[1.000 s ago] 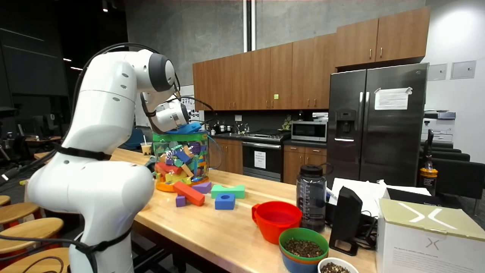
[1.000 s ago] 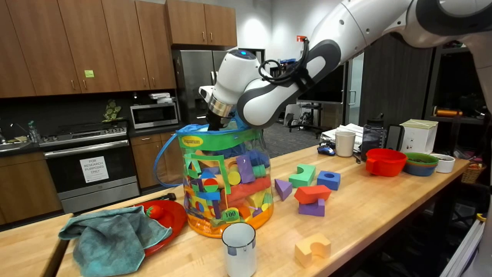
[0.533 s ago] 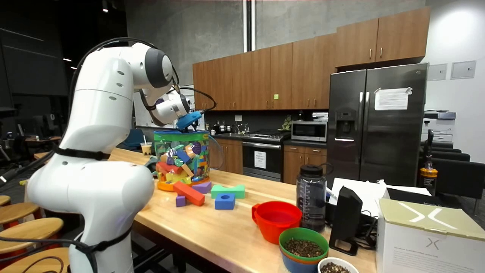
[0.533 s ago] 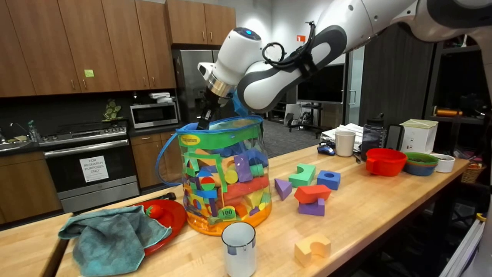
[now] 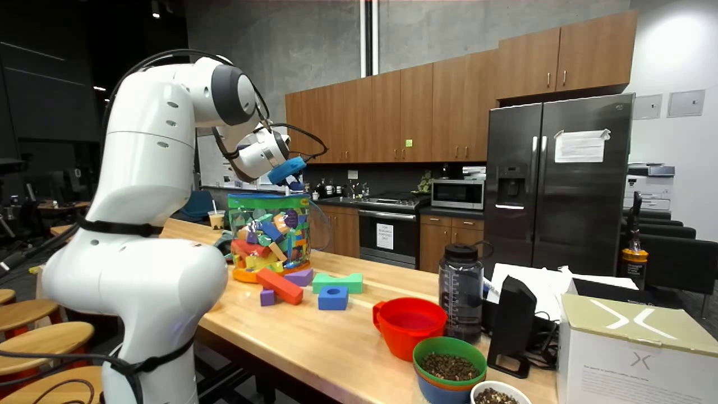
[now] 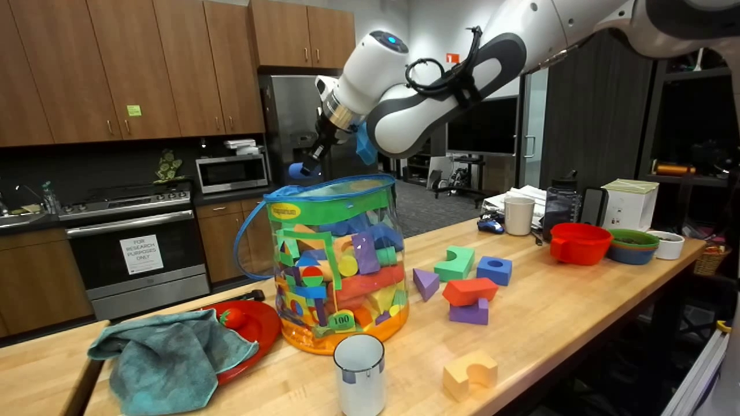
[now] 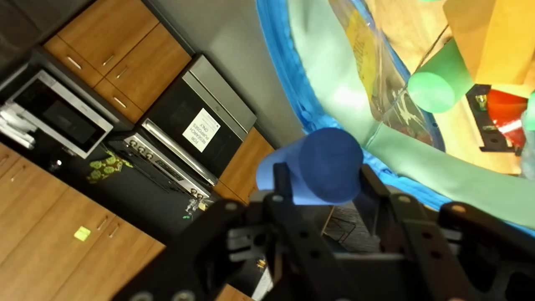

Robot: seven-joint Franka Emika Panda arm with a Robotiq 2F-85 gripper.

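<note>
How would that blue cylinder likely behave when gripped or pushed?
The blue cylinder would probably roll on its side, given its round wall. Its matte, foam-like look suggests a light block, unlikely to slip from the hand.

1. Blue cylinder: partly hidden by the gripper.
2. Red plate, near left: partly covered (by a teal cloth).
3. White bowl, near right: bottom cut off in an exterior view.

Gripper: risen out of the clear bag, its fingertips now above the rim.
Blue cylinder: lifted into sight between the fingertips (hidden in both exterior views one second earlier).
Clear bag: still in the same place on the tabletop.
Arm: wrist raised.
</note>
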